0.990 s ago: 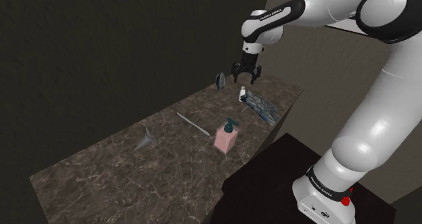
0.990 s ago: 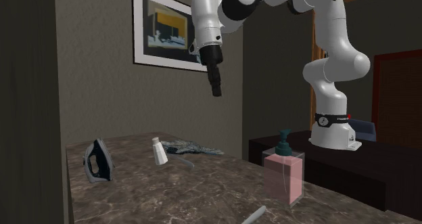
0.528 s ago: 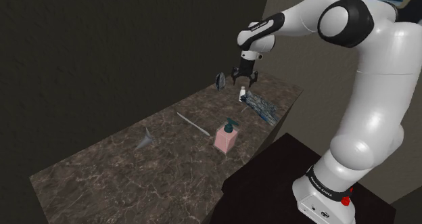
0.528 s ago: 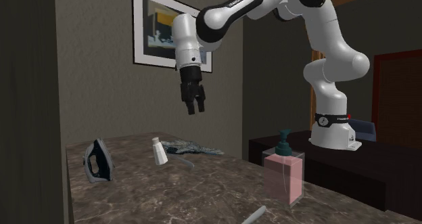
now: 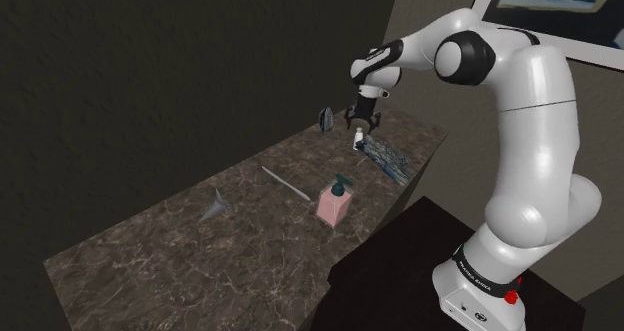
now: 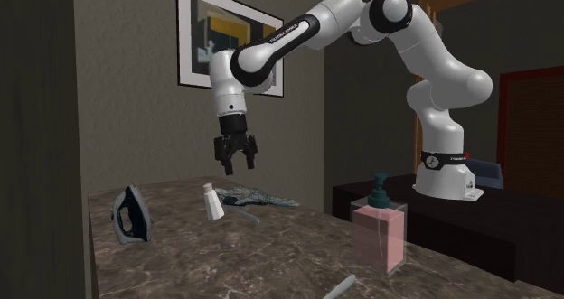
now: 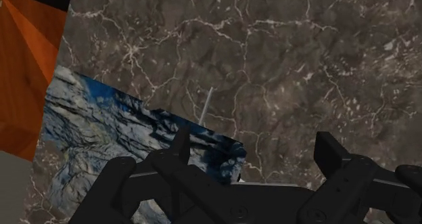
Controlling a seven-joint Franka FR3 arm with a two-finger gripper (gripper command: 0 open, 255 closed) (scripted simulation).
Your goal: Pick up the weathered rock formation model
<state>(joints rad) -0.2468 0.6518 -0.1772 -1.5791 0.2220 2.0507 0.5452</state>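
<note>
Rock formation model, a low, flat slab with a craggy blue-grey surface, lies at the far end of the marbled worktop, along its edge on the stand's side and just beside a small white bottle. The end effector hovers above bottle and slab, fingers spread and pinching nothing. By its look the model is rigid, fairly light and rough enough not to slip, though thin ridges might chip. Its breadth probably exceeds the finger spread, so a hold across a narrow end or a raised ridge seems wisest.
</note>
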